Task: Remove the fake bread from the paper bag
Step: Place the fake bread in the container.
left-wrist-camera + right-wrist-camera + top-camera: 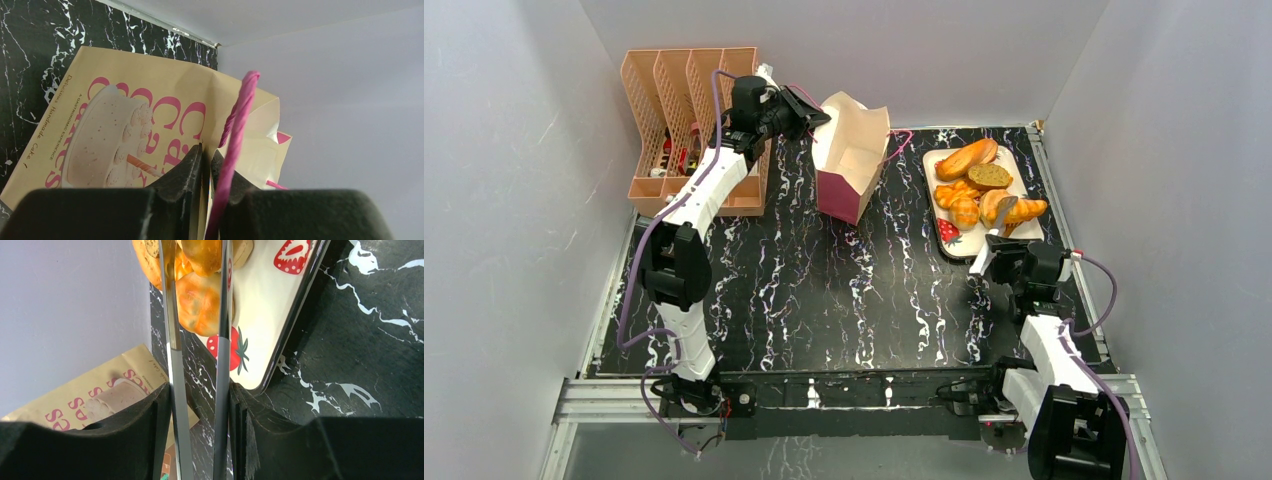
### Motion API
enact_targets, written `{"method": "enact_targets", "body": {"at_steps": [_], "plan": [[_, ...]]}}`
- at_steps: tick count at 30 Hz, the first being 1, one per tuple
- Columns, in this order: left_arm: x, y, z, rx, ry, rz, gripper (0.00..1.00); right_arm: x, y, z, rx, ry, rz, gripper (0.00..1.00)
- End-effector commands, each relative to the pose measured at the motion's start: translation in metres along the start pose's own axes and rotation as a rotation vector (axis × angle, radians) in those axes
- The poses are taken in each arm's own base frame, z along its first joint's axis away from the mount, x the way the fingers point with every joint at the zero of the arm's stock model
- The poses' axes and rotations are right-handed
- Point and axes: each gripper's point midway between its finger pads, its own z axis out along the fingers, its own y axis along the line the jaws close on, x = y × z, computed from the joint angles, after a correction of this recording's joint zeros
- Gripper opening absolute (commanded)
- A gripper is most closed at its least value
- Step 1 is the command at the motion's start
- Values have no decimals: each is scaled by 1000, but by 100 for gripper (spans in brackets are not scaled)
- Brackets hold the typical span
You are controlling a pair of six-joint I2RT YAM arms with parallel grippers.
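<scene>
Tan above and maroon below, the paper bag sits toward the far middle of the black marbled surface, its mouth gaping open, with a peach file rack off to its left. The left claw is up at the bag's left rim. To the right, fake bread is heaped on a strawberry-print tray, and the right claw points metal tongs at the heap. From the left wrist, the claw's fingers stand almost together with the bag's paper edge in the slit; I cannot tell whether they pinch it. A pink string handle crosses the right finger. From the right wrist, the claw is clamped on the tongs, whose two arms flank a golden roll on the tray.
</scene>
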Motion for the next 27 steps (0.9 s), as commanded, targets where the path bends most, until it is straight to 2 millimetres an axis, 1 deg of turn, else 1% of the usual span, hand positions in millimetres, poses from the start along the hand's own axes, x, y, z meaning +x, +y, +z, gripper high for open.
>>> {"method": "enact_targets", "body": {"at_steps": [1, 6, 10, 19, 21, 27], "plan": [[-3, -11, -9, 37, -1, 12, 10, -3, 26, -8, -73, 8, -10, 40], [-6, -10, -13, 28, -14, 20, 10, -3, 24, -15, -64, 2, -16, 40], [-7, -7, -16, 25, -23, 18, 10, -7, 22, -22, -56, -26, -24, 40], [-8, -8, -19, 39, -14, 8, 10, -10, 12, -30, -14, -51, -20, 40], [-9, -9, -20, 43, -12, 7, 10, -17, 27, -36, -37, -74, -25, 40], [-10, -6, -25, 48, -11, 2, 10, -19, 31, -44, -19, -78, -39, 41]]}}
